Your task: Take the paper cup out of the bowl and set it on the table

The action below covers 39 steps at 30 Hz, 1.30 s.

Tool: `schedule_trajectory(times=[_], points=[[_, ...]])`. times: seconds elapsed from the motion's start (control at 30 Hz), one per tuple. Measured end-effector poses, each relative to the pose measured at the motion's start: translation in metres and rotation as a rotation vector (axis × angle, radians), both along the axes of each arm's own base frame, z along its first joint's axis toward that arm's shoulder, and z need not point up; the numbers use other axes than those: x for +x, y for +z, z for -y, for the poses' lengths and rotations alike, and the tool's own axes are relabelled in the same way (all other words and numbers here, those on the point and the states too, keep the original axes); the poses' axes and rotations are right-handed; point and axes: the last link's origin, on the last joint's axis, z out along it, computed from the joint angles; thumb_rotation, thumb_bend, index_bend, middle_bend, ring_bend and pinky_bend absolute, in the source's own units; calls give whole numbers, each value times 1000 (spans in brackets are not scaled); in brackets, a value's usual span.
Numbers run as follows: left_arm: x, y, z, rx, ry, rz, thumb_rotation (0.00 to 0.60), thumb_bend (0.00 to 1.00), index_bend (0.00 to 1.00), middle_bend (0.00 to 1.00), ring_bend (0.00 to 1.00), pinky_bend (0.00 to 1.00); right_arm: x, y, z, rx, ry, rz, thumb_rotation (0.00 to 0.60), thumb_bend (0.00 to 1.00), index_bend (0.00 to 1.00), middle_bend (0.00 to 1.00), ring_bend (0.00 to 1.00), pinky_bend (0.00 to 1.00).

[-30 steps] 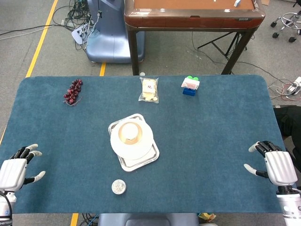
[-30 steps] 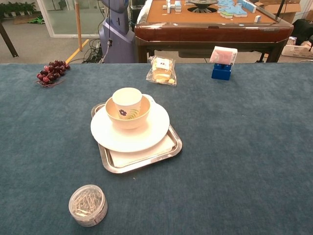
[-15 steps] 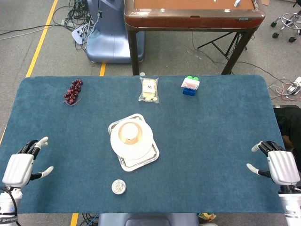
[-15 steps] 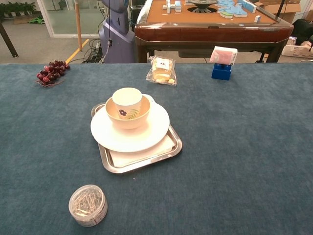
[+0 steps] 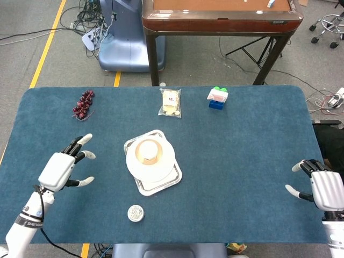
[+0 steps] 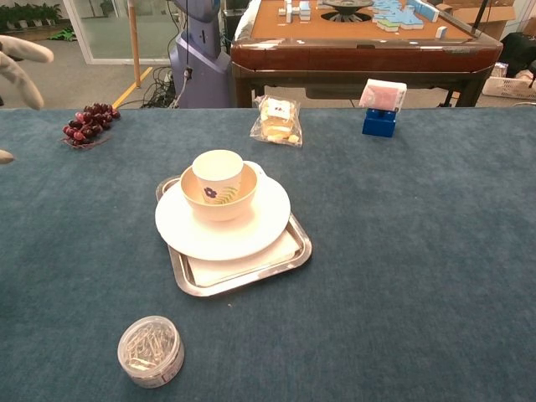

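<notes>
From the head view, the paper cup [image 5: 148,152] stands upright inside the bowl [image 5: 141,145], just left of frame centre, the bowl on a white plate [image 5: 164,166] that rests on a metal tray [image 5: 173,180]. The left hand [image 5: 63,167] hovers at the lower left of the frame with its fingers spread and nothing in them; the cup lies to the right of those fingers and slightly higher in the picture, with bare table [image 5: 252,145] between. The right hand [image 5: 322,189] sits at the lower right edge, fingers apart and empty — well apart from the cup, so the left looks the nearer one for the reach. The cup's long axis runs vertical, mouth up, so I judge a grasp from the side or around the rim suits it. From the chest view, the cup [image 6: 218,175] stands left of centre with its rim above the bowl [image 6: 219,199] — only pale fingertips of the left hand [image 6: 18,60] show at the upper left edge, far to the left of the cup. The right hand does not appear there.
</notes>
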Motion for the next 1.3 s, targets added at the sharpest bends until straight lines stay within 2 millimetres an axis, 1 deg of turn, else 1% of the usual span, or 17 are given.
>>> schedule_trajectory(times=[0.1,0.27,0.43,0.67,0.87,1.0,1.3], points=[[13,-11,-12,-31,-17,7,600,124,415,1,0,224,0,0,1,-3,-5,-4,600,13,484,429,309,446],[31,-32,-29,-63,-39,-16,600,125,420,0,0,214,-1,5,2,-13,-7,-6,600,14,484,429,309,446],[42,-52,-43,-96,-40,-47,600,123,410,0,0,212,-2,14,2,-38,-18,-8,600,14,484,429,309,446],[55,-81,-59,-129,-31,-35,600,123,405,0,0,212,-5,29,0,-84,-42,-8,600,14,484,429,309,446],[65,-96,-66,-146,-42,-32,600,123,406,0,0,212,-8,37,-1,-107,-70,-14,600,14,484,429,309,446],[70,-101,-67,-155,-57,-44,600,123,413,0,0,212,-11,41,-1,-116,-94,-21,600,14,484,429,309,446],[84,-116,-75,-147,-99,-81,600,123,445,0,0,201,-13,42,0,-110,-111,-18,600,14,484,429,309,446]])
